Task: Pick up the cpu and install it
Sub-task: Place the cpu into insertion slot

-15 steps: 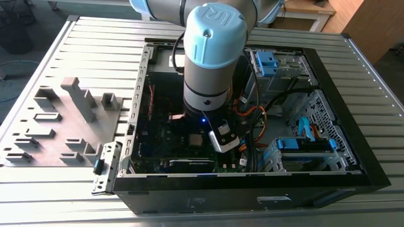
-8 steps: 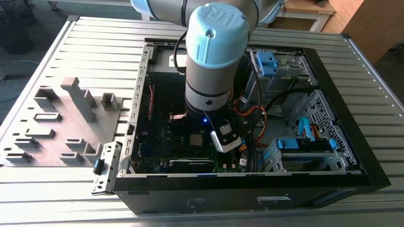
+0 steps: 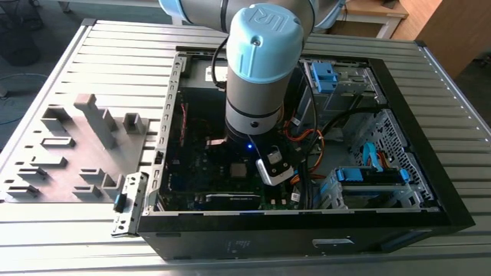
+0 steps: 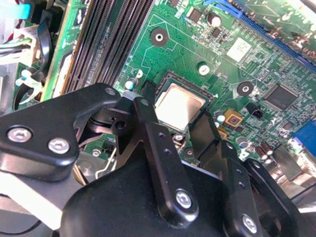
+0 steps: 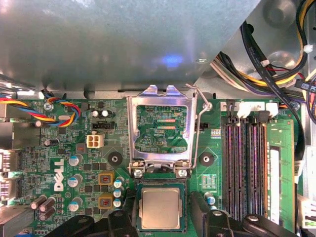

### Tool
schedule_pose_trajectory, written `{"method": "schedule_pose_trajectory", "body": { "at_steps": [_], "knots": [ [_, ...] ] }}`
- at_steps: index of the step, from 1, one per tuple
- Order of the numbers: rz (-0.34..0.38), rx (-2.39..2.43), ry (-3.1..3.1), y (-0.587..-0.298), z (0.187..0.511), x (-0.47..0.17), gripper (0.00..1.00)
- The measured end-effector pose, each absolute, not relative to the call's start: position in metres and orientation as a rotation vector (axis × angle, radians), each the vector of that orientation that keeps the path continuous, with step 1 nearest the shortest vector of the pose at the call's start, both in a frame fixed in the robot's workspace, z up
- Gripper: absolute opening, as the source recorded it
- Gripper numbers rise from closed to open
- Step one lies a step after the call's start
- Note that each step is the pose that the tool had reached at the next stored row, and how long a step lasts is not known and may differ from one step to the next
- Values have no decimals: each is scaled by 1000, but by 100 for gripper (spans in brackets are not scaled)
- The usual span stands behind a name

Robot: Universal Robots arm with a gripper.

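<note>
The hand hangs open inside the computer case, with a black finger on either side of the cpu and clear of its edges. The cpu, a flat square with a dull silvery top, lies in the socket on the green motherboard, below the raised retention frame.

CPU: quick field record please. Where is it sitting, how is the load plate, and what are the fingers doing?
cpu: lying flat in the socket on the motherboard
load plate: swung open, not over the cpu
fingers: one on each side of the cpu, gaps showing, not gripping
held: nothing
</note>
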State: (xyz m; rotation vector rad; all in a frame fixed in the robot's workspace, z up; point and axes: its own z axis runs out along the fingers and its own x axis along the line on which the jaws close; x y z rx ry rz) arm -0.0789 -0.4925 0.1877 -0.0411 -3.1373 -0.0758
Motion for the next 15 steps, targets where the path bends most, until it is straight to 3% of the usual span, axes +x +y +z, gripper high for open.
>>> {"method": "schedule_pose_trajectory", "body": {
  "at_steps": [15],
  "knots": [
    [-76,-41,-3137,-492,188,-78,54]
  ]
}}
